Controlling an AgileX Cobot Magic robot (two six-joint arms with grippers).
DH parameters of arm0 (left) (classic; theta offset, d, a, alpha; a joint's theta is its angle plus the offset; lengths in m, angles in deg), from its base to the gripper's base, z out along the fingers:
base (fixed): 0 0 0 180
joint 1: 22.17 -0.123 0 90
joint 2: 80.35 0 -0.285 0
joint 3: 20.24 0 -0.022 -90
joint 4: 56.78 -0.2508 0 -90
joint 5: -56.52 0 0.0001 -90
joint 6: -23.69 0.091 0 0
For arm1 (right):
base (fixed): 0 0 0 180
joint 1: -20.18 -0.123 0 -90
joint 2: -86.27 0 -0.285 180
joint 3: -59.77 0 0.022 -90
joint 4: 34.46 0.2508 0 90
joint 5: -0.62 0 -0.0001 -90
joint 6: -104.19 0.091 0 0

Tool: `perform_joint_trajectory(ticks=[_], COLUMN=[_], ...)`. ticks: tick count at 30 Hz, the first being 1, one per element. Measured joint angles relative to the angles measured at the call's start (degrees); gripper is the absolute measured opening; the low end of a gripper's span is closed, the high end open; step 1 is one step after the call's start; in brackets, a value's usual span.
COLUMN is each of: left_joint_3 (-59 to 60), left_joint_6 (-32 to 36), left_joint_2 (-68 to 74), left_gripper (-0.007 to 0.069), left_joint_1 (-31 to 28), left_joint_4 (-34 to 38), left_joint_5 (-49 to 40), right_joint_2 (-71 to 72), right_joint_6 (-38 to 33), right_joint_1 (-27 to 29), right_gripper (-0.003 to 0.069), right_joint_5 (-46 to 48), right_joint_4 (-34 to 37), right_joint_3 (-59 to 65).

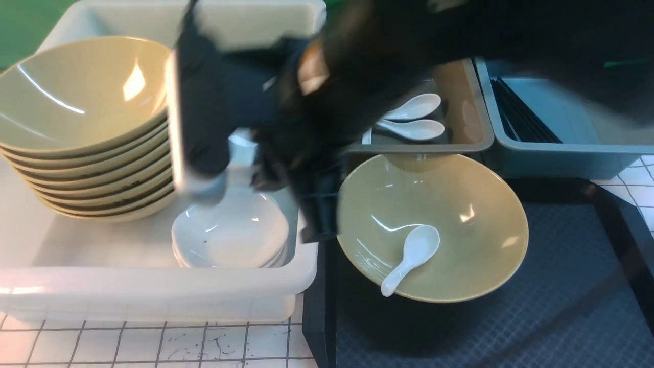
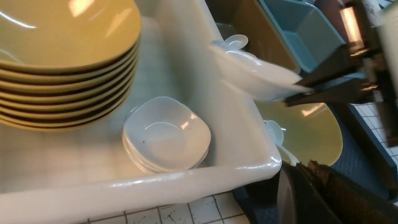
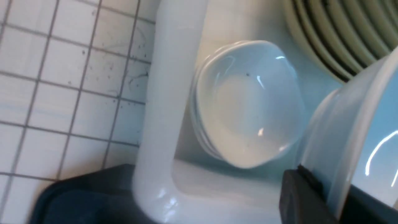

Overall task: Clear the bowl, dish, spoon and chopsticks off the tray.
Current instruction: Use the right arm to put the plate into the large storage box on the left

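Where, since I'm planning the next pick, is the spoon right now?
In the front view, the spoon lies inside the bowl on the tray, just right of the white tub, handle toward the bowl's near rim.

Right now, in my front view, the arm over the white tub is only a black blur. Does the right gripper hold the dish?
Observer: Yes. The left wrist view shows the right gripper shut on the rim of the dish, which is in the air.
Operator: Does it touch anything below?
Observer: No. In the right wrist view it hangs apart from the stack of white dishes in the white tub.
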Motion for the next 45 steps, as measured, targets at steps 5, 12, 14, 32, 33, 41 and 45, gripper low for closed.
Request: perform_joint_trajectory(ticks=[5, 12, 14, 32, 33, 41, 45], left_joint_3=[-0.1, -0.1, -0.1, -0.1, -0.1, -0.3, -0.4], left_joint_6=[0.1, 0.2, 0.2, 0.2, 0.2, 0.2, 0.2], left_joint_2=[-0.6, -0.6, -0.6, -0.6, -0.6, -0.6, -0.6], left_gripper=[-0.0001, -0.0001, -0.0001, -0.0001, -0.0001, -0.0001, -0.0001], left_joint_1=[0.0, 0.0, 0.0, 0.0, 0.0, 0.0, 0.0], left_joint_4=[-0.4, -0.7, -0.8, 0.5, 0.5, 1.1, 1.1], left_joint_5=[-2.5, -2.7, -2.5, 0.2, 0.2, 0.3, 0.3], right_joint_2=[-6.3, -11.3, -12.7, -15.7, -15.7, -15.7, -15.7], right_joint_6=[-6.7, -13.0, -14.2, -13.6, -13.5, -10.7, -8.0], right_joint_1=[0.0, 0.0, 0.1, 2.3, 2.3, 2.3, 2.3], right_gripper=[0.0055, 0.0055, 0.0055, 0.0063, 0.0071, 0.0255, 0.039], right_joint_5=[0.6, -4.5, -6.1, -7.6, -7.6, -7.5, -6.7], right_joint_4=[0.6, 0.7, 0.7, 0.9, 0.9, 0.9, 0.9], right_joint_3=[-3.6, -4.2, -4.2, -4.2, -4.2, -4.2, -4.3])
